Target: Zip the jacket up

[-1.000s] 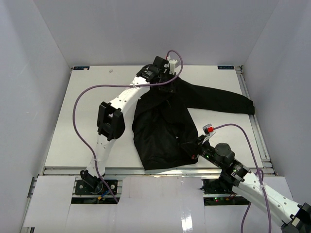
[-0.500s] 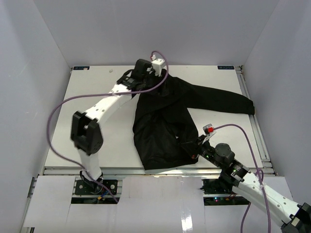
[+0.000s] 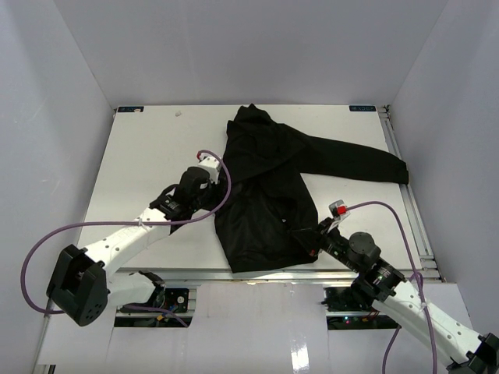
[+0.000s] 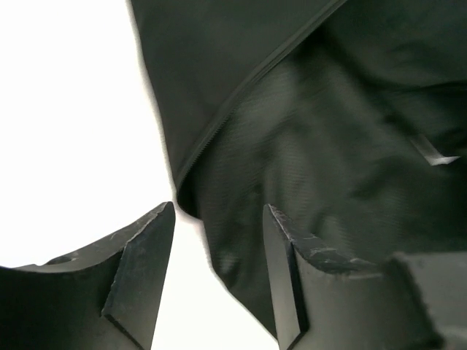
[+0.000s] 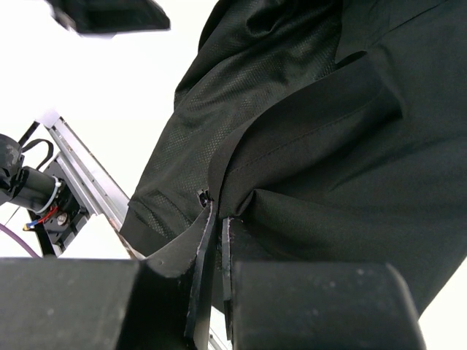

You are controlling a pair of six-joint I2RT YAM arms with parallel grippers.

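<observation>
The black jacket [image 3: 269, 191] lies spread on the white table [image 3: 140, 156], collar at the far side, one sleeve stretched out to the right. My left gripper [image 3: 212, 187] hovers open at the jacket's left edge. In the left wrist view the jacket [image 4: 314, 124] fills the right side, its seamed edge running diagonally, and nothing sits between the open left gripper [image 4: 219, 211] fingers. My right gripper [image 3: 310, 240] is shut on the jacket's near right hem. In the right wrist view the right gripper [image 5: 217, 215] pinches the front edge just below the zipper end [image 5: 202, 195].
A metal rail [image 3: 234, 274] runs along the table's near edge, right below the jacket hem. White walls enclose the table on three sides. Purple cables [image 3: 47, 241] loop off both arms. The rail [image 5: 80, 182] also shows in the right wrist view.
My left gripper let go of the collar at the far side, opened, and drew back to the jacket's left edge. The collar now lies flat. The right arm stayed put.
</observation>
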